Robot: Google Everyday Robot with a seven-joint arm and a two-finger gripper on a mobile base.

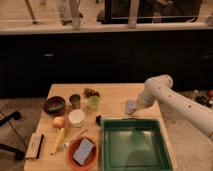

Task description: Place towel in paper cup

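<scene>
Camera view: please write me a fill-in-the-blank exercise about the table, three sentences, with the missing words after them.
1. The gripper is at the ___, just beyond the tray's far rim.
2. The tray's colour is ___.
3. The sponge lies on an orange ___.

Missing words: towel; green; plate.
</scene>
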